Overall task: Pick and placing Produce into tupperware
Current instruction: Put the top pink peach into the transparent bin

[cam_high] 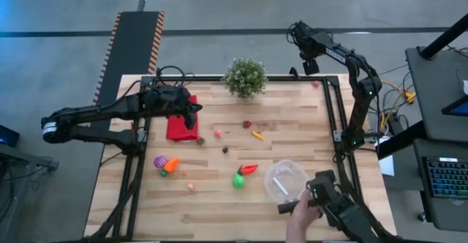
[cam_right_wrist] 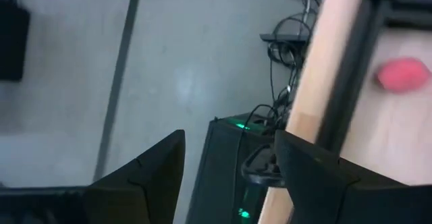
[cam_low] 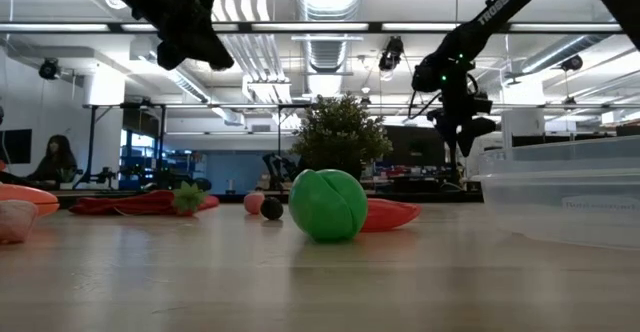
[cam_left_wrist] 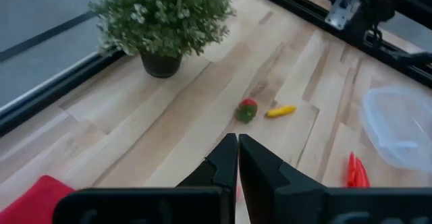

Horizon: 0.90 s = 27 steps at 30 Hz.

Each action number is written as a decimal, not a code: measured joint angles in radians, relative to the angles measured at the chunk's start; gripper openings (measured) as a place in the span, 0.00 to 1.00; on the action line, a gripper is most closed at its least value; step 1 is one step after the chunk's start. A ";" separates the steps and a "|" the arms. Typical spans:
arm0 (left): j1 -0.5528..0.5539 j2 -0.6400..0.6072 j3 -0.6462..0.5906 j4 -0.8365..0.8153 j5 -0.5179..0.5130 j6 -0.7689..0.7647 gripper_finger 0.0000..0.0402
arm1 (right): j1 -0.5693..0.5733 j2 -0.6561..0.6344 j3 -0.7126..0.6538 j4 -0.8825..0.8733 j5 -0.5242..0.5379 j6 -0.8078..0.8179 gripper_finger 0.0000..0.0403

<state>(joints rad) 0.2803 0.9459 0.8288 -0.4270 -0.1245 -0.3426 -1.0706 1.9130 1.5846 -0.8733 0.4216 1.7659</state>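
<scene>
Left gripper (cam_high: 196,116) shut, empty, above the red cloth (cam_high: 180,126); right gripper (cam_high: 310,66) open, empty, past the table's far right corner.

Tupperware (cam_high: 286,179): near right of table (cam_high: 219,206), a person's hand (cam_high: 301,215) at its rim. Produce loose on the wood: green piece (cam_high: 238,181) and red pepper (cam_high: 248,169) just left of tupperware; purple piece (cam_high: 159,161) touching carrot (cam_high: 171,165) near left; yellow piece (cam_high: 257,135) mid-table. Plant (cam_high: 245,76) at far edge.

Open-plan lab: exposed ceiling ducts (cam_low: 330,12), monitors (cam_low: 412,144), concrete floor (cam_high: 219,5).
</scene>
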 joint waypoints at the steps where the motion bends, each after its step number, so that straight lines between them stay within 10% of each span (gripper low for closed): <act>1: 0.003 0.000 0.003 0.001 -0.012 -0.017 0.00 | -0.005 0.006 0.012 0.005 -0.003 -0.028 0.55; 10: 0.030 0.000 0.004 0.000 -0.041 -0.072 0.00 | -0.042 0.059 0.079 -0.008 -0.046 -0.091 0.55; 27: 0.030 0.000 0.000 0.001 -0.068 -0.071 0.00 | -0.060 0.091 0.081 -0.539 -0.028 0.029 0.55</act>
<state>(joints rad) 0.3107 0.9459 0.8288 -0.4259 -0.1923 -0.4133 -1.1309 2.0045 1.6652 -1.4126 0.3936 1.7944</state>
